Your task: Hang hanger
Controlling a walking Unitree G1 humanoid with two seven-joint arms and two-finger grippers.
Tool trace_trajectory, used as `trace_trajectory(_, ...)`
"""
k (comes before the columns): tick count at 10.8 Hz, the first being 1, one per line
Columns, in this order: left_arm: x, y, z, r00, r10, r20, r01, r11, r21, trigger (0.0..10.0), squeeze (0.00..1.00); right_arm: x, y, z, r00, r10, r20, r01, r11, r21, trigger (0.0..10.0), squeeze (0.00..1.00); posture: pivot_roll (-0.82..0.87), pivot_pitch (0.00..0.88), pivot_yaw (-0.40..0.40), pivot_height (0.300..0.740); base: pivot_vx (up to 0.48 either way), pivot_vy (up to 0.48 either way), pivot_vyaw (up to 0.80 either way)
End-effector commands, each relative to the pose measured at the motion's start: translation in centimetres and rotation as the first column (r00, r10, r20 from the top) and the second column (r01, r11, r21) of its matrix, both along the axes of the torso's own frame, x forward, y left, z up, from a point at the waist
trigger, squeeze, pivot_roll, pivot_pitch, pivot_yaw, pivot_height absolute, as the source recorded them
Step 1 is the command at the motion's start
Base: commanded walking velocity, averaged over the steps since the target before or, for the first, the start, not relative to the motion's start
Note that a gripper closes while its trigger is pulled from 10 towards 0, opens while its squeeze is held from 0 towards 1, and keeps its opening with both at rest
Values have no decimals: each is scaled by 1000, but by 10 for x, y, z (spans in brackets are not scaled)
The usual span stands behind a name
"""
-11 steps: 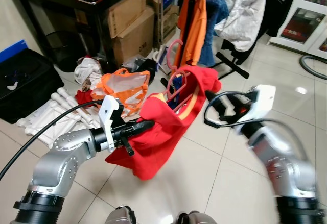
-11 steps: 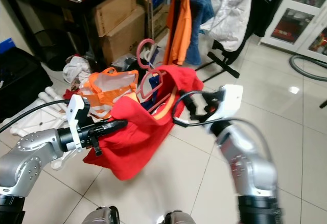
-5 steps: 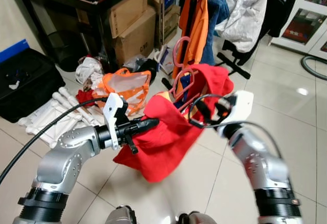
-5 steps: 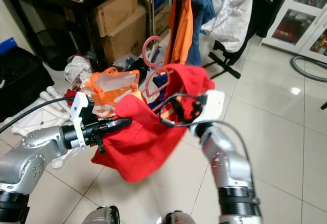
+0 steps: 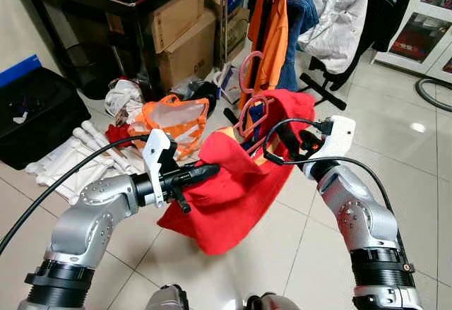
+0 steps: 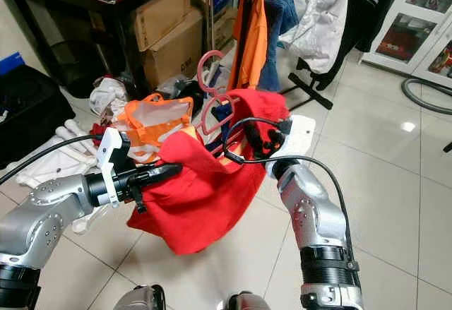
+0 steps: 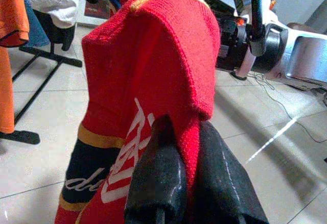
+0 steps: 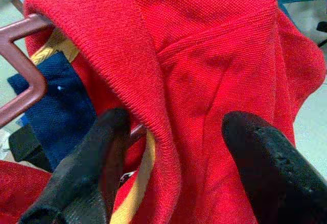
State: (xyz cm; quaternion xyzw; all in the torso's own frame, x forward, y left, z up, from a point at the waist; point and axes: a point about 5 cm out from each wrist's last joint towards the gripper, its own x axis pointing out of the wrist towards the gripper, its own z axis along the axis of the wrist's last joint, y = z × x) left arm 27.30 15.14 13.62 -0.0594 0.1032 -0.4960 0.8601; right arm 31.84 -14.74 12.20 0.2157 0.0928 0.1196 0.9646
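Red knitted shirt point(image 7: 153, 66) bears white script, pinched by left gripper point(image 7: 189, 183).

Red garment point(image 8: 204, 71) – coarse matt knit cloth; hanger point(image 8: 23, 66) smooth pinkish plastic; gripper fingers point(image 8: 265, 168) matt black, rubbery; arms point(image 5: 92, 218) brushed silver metal; floor tiles point(image 5: 395, 112) glossy; boxes point(image 5: 176, 13) plain cardboard

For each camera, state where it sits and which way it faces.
Left eye, right eye: on the head, looking down at both silver arms, the red shirt and pink hanger.
Left wrist: along the left pincer, shut on the red shirt, towards the right arm.
Right wrist: along the open right pincer, at the shirt's collar.
Shared: red shirt in every view; the hanger too in the right wrist view.
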Motion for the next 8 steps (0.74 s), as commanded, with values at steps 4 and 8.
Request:
trace_trajectory(4, -1, -4, 11, 997, -35, 67, 36, 999, -15, 10000, 0, -4, 2, 4, 1000, 12, 21, -13, 999, 50, 0, 0, -101, 84, -45, 740, 0, 0, 0)
trace_trajectory(8, 0, -5, 12, 997, -44, 66, 45, 999, -17, 10000, 0, -3, 2, 5, 1000, 16, 21, -17, 998, 57, 0, 0, -102, 87, -42, 740, 0, 0, 0)
